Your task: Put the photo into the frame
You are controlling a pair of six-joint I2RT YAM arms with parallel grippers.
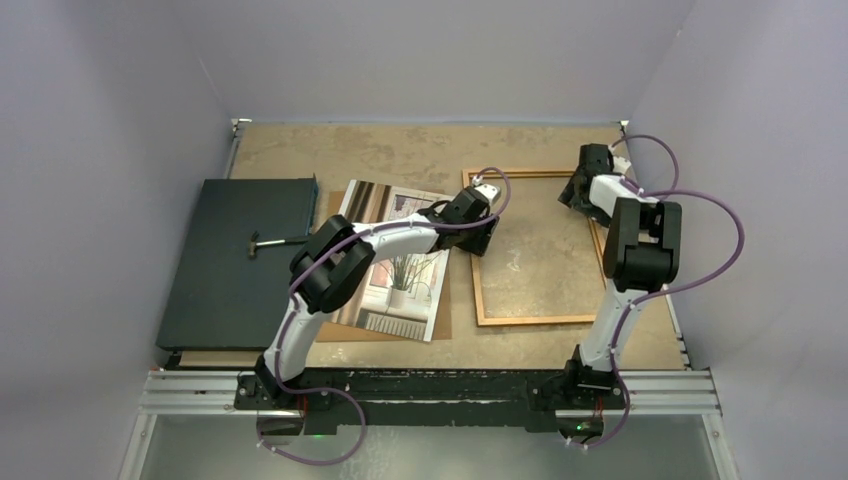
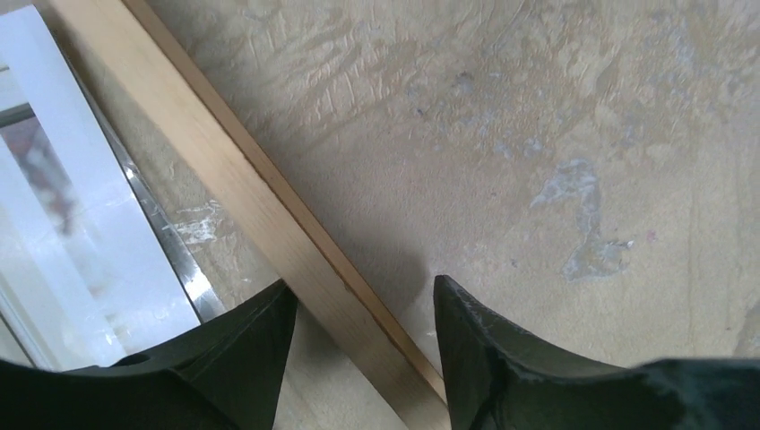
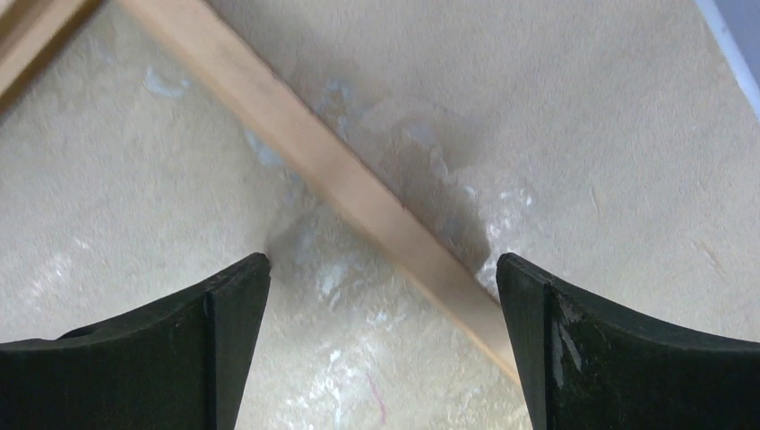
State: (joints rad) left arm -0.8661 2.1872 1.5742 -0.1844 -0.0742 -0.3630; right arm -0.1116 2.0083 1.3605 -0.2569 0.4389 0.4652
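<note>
While the frame lies on the tabletop, we see the left claw spread astride its left rail, the right claw spread astride its right; the photo lies just leftward.

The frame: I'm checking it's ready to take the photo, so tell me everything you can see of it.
The frame is a thin rectangle of orange-brown wood lying flat on the table, right of centre, long sides running near to far. The table shows through its middle. The left end effector straddles its left rail, the right end effector its right, both open.
</note>
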